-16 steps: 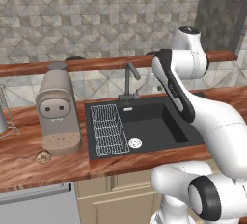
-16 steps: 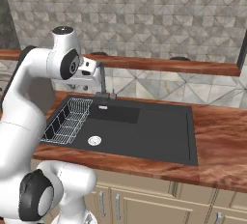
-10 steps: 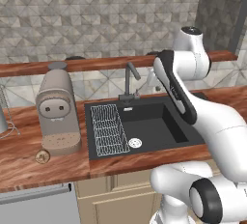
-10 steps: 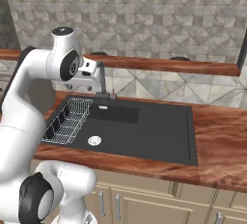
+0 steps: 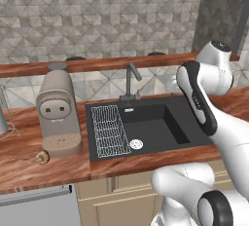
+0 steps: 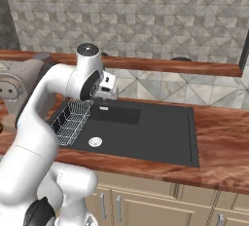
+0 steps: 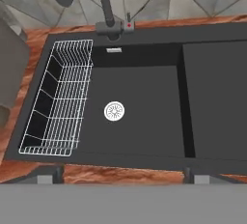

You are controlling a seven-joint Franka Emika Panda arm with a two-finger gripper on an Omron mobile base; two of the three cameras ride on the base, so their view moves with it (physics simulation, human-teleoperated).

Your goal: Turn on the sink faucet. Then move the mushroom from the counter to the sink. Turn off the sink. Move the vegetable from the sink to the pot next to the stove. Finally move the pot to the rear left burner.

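- Left base view: the faucet (image 5: 130, 80) stands at the back rim of the black sink (image 5: 175, 132), and I see no water running from its spout, so the first step looks not yet done.
- The mushroom (image 5: 42, 157) sits on the wooden counter (image 5: 29, 166), just in front of the grey coffee machine (image 5: 58, 113) and well apart from the basin to its right.
- In the hand view the gripper (image 7: 120, 175) looks down over the basin, its two dark tips wide apart at the bottom edge, released and holding nothing.
- That view also shows the faucet base with its small red-marked lever (image 7: 128, 24), the wire rack (image 7: 60, 97) lying along the left side of the basin, and the drain (image 7: 114, 110); nothing else lies in the sink.
- Right base view: the arm's hand hangs above the back of the sink, close to the tap but, as far as I can tell, not touching it.
- By my reckoning everything remains: water on, mushroom in, water off, then the pot and burner steps, and I see neither pot nor stove from here.
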